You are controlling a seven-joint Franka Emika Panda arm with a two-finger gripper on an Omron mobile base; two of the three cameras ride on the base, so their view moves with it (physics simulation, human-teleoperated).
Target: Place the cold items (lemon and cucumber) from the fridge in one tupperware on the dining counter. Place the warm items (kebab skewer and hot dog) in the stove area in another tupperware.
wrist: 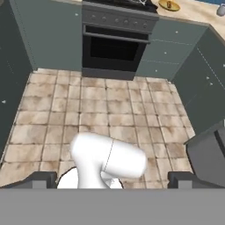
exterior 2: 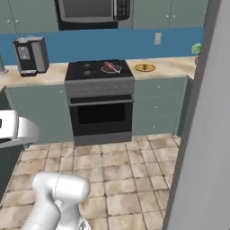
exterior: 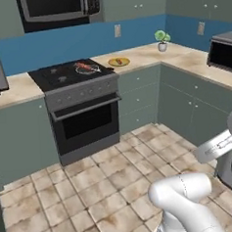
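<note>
Where cabinets (exterior: 195,102) edge it, bare tiled floor (exterior: 108,182) before stove (exterior: 80,98).

A black stove (exterior 2: 99,72) sits at twelve o'clock, a kebab skewer (exterior 2: 110,66) on it. A yellow plate (exterior 2: 144,68) rests on the tabletop (exterior 2: 166,66) at one o'clock, a coffee machine (exterior 2: 30,55) at ten.

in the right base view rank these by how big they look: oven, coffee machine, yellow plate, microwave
1. oven
2. microwave, though the top edge crops it
3. coffee machine
4. yellow plate
</note>
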